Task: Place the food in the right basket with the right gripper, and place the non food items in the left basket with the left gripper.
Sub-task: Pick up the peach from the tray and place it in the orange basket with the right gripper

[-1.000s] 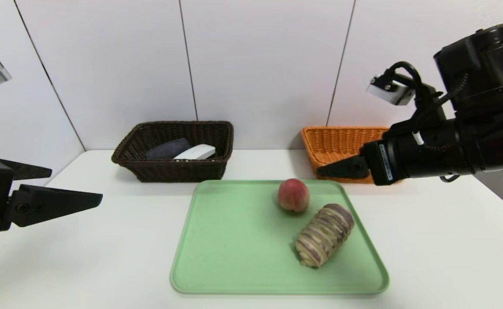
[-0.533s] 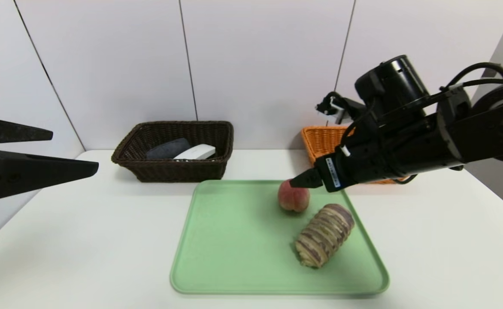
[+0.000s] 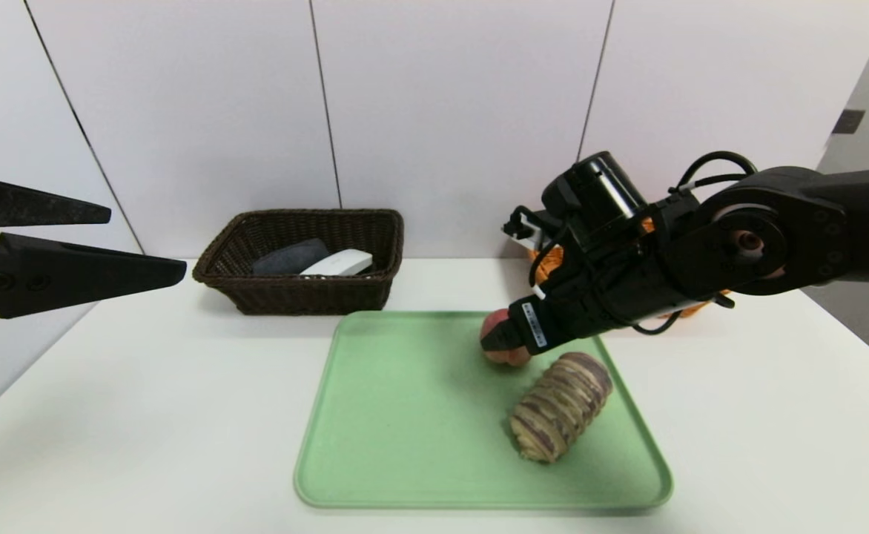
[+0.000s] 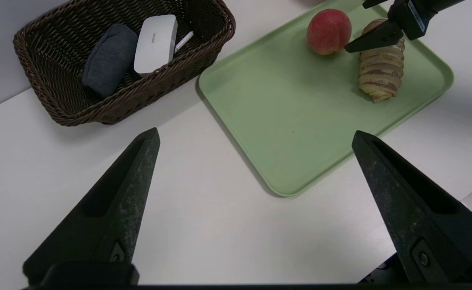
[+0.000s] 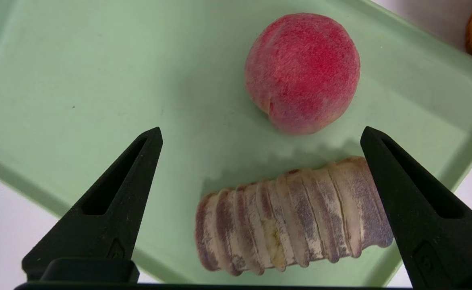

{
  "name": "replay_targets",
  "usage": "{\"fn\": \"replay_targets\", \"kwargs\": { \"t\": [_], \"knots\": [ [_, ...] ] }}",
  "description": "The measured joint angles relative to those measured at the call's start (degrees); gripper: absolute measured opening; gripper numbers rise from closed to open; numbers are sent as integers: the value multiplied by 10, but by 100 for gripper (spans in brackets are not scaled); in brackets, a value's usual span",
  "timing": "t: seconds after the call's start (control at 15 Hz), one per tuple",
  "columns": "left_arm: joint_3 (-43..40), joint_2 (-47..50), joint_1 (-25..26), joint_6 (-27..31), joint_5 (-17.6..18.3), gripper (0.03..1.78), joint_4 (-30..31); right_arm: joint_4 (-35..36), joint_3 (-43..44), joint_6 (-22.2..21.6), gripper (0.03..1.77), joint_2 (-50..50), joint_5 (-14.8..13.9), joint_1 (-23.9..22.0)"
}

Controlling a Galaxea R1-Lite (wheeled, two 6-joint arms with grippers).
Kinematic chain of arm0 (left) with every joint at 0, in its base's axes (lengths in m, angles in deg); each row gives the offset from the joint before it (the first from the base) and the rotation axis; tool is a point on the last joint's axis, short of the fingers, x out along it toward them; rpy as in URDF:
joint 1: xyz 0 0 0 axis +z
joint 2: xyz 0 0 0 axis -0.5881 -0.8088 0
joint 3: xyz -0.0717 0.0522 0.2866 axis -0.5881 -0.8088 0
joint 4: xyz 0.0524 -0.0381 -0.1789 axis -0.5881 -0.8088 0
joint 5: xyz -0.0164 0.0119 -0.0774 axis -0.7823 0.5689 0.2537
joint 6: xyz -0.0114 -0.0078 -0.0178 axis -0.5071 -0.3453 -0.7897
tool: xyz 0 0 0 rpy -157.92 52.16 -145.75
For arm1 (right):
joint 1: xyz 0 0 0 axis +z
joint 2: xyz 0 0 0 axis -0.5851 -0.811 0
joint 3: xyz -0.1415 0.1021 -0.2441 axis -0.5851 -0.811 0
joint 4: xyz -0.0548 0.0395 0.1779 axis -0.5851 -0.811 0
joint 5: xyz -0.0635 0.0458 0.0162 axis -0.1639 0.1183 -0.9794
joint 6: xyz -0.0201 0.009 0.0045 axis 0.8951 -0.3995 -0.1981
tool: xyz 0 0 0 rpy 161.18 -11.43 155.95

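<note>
The right gripper (image 5: 260,135) is hovering over the green tray (image 3: 405,415) with its fingers spread wide, above the peach (image 5: 302,72) and the bread roll (image 5: 292,219), gripping neither. Both are lying on the tray on the worktop (image 3: 145,415). The left gripper (image 4: 256,139) is waiting at the left, fingers wide. The dark brown basket (image 3: 301,297) is holding the grey cloth (image 4: 109,60), white block (image 4: 155,42) and pen (image 4: 184,40). The orange basket (image 3: 549,259) is standing behind the right arm.

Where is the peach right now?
In the head view, the peach sits on the green tray, at the back just right of the middle, beside the bread roll, under the open right gripper.
</note>
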State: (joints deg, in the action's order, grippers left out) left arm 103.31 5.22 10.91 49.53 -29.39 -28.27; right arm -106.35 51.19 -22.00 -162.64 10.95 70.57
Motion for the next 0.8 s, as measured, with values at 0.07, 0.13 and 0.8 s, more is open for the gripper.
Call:
{"fn": "replay_targets", "kwargs": {
  "t": [0.07,0.13,0.8],
  "knots": [
    [0,-1,0,0,0,169,0,0,5,0,170,-8,-7,-1],
    [0,-2,0,0,0,169,0,0,10,0,170,-16,-16,-1],
    [-2,0,0,0,1,169,-4,1,60,2,170,-87,-47,-7]
  ]
}}
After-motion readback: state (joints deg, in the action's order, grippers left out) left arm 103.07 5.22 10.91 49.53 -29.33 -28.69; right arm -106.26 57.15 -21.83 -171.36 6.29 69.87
